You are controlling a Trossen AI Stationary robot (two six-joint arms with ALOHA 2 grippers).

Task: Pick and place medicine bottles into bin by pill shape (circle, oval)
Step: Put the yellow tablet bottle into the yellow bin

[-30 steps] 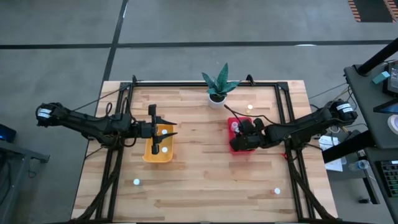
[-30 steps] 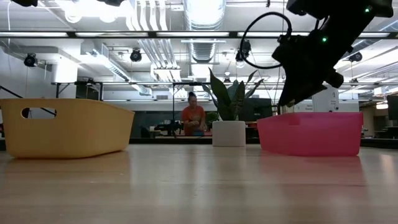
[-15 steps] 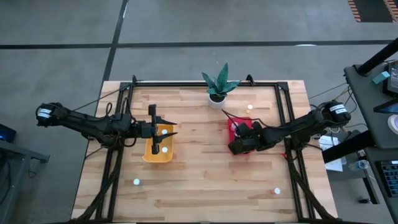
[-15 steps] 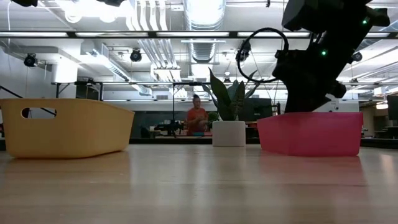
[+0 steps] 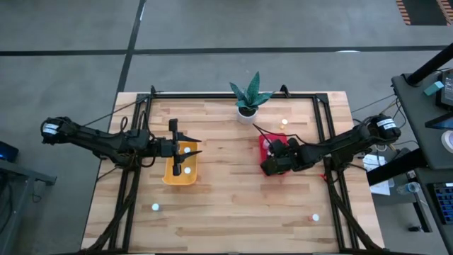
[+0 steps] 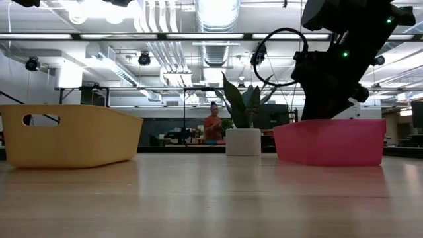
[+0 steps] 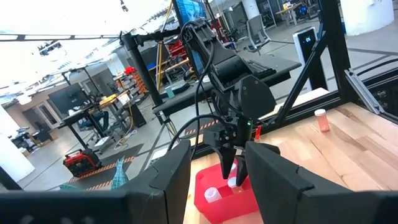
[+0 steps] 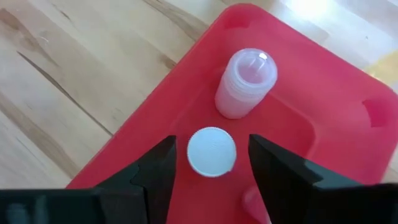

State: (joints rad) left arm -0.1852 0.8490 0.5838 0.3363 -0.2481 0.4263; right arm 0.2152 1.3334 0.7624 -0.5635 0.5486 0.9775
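My right gripper (image 8: 212,144) hangs open inside the red bin (image 8: 292,124), slanting down. Its fingers stand on either side of an upright white-capped medicine bottle (image 8: 211,155), with a gap on each side. A second bottle (image 8: 244,84) lies on the bin floor just beyond. In the high view the gripper (image 5: 272,152) covers most of the red bin (image 5: 263,138). My left gripper (image 5: 191,149) waits level and open over the yellow bin (image 5: 177,177), which holds two bottles (image 5: 187,170).
Loose bottles stand on the table at the near left (image 5: 155,207), the near right (image 5: 315,218) and beyond the red bin (image 5: 284,122). A white plant pot (image 5: 246,111) stands at the far middle. A black frame (image 5: 325,134) runs along the table's sides.
My right gripper has sunk and tipped a little farther down into the red bin; in the low view its lower end now sits behind the bin's rim.
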